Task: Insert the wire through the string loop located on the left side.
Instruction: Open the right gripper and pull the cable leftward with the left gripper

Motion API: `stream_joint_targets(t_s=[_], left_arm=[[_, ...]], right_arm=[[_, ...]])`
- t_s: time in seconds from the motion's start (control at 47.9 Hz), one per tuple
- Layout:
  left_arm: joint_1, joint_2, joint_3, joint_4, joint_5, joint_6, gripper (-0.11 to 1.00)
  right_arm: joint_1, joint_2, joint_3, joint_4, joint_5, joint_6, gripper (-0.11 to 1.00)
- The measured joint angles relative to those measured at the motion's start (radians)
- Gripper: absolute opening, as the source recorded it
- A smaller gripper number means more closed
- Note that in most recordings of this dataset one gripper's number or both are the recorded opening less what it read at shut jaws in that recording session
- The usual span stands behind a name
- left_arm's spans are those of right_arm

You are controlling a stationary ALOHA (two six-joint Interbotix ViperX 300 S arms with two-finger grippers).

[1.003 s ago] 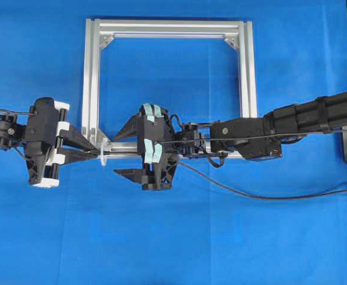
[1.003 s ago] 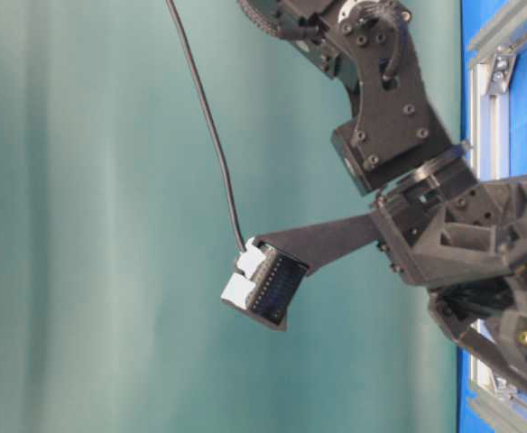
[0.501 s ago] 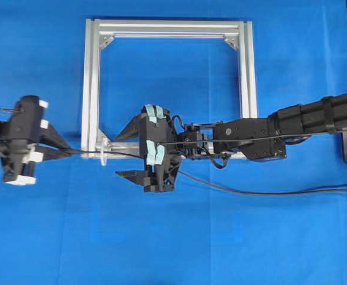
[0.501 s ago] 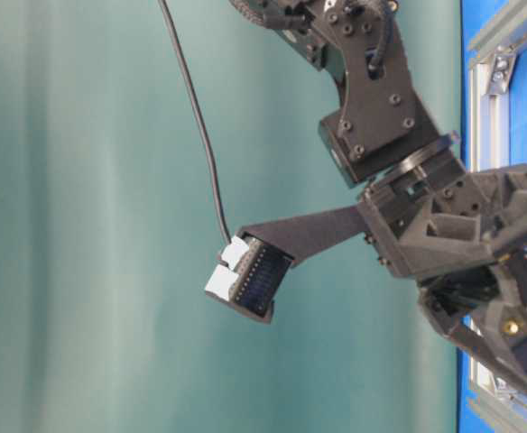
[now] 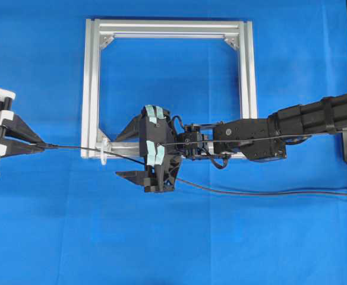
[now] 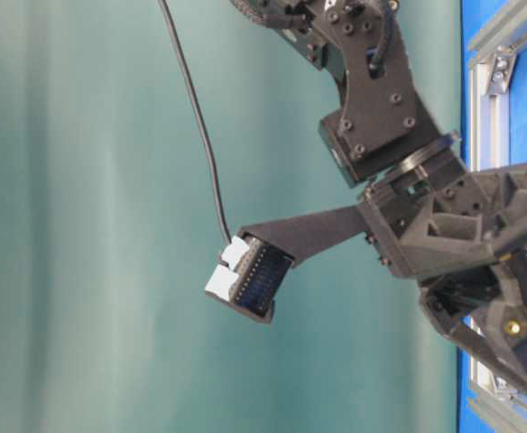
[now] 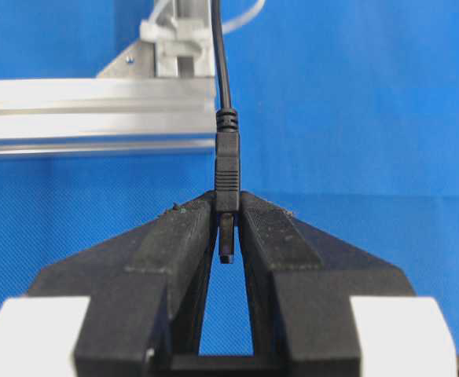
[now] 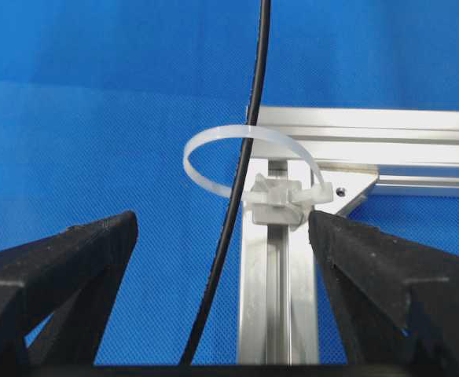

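No writing or brand is readable anywhere. I count one wire (image 7: pixel 226 157), one string loop (image 8: pixel 245 161) and one aluminium frame (image 5: pixel 93 83). My left gripper (image 7: pixel 228 228) is clamped on the wire's plug, left of the frame. My right gripper (image 5: pixel 129 151) gapes wide beside the loop. My right wrist view best shows the wire passing through the loop; overhead, the loop is small and pale.

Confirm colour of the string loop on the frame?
Whitish, translucent. The string loop shows best in the right wrist view, with the black wire running through it.
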Motion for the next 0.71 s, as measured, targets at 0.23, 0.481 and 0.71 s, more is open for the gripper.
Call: stream_joint_targets(t_s=[0.23,0.481,0.71], left_arm=[[0.0,0.029,0.0,0.0,0.0,0.0,0.08],[0.0,0.035,0.0,0.0,-0.003,0.0,0.08],[0.002,0.035,0.0,0.0,0.002,-0.012,0.49]], right_arm=[[0.002,0.0,0.0,0.0,0.0,0.0,0.93],[0.005,0.0,-0.002,0.0,0.0,0.0,0.93],[0.006,0.0,-0.002,0.0,0.0,0.0,0.93]])
